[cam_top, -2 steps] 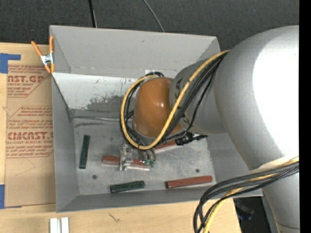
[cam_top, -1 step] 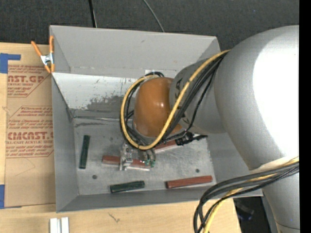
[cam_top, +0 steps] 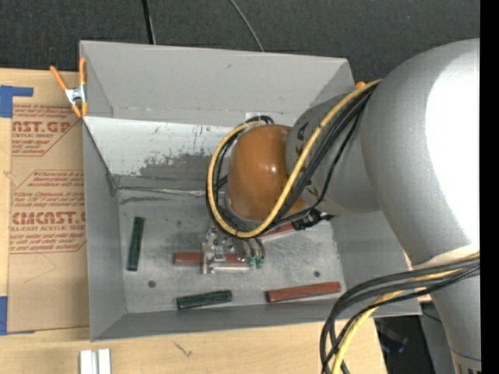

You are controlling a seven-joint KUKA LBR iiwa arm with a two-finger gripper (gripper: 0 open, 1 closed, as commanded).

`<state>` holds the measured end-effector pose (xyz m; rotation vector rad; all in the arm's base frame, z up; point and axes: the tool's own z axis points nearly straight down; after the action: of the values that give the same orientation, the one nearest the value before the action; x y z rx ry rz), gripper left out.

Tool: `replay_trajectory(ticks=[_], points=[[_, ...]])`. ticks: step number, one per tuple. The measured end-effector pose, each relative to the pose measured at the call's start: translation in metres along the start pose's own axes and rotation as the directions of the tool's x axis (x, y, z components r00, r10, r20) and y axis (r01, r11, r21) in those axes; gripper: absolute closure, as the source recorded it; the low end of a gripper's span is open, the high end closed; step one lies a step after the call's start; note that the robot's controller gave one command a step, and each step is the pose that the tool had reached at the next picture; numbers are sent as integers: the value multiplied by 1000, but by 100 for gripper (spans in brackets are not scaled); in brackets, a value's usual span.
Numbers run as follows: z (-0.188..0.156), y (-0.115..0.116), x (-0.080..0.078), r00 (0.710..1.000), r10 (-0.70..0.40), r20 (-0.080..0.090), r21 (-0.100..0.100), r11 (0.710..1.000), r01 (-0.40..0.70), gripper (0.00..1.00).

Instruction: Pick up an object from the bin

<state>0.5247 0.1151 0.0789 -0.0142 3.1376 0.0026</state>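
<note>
In the camera view, we see the gripper (cam_top: pixel 226 259) low on the floor of the bin (cam_top: pixel 101 209), at the right end of a red-brown bar (cam_top: pixel 185 259) that sticks out to its left. We cannot tell whether the gripper is released or clenched.

We judge this to be the grasping step. The next move calls for a sure grip, then a straight lift.

We count three red-brown bars. The second red-brown bar (cam_top: pixel 304 292) lies below and right of the gripper. There are also two green ones: a left green bar (cam_top: pixel 136 244) well left of the gripper and a lower green bar (cam_top: pixel 204 300) just below it.
</note>
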Motion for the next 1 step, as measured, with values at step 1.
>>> replay_trajectory(ticks=[1], points=[[3,6,-14,1000,1,-9,6,1000,-1,100]])
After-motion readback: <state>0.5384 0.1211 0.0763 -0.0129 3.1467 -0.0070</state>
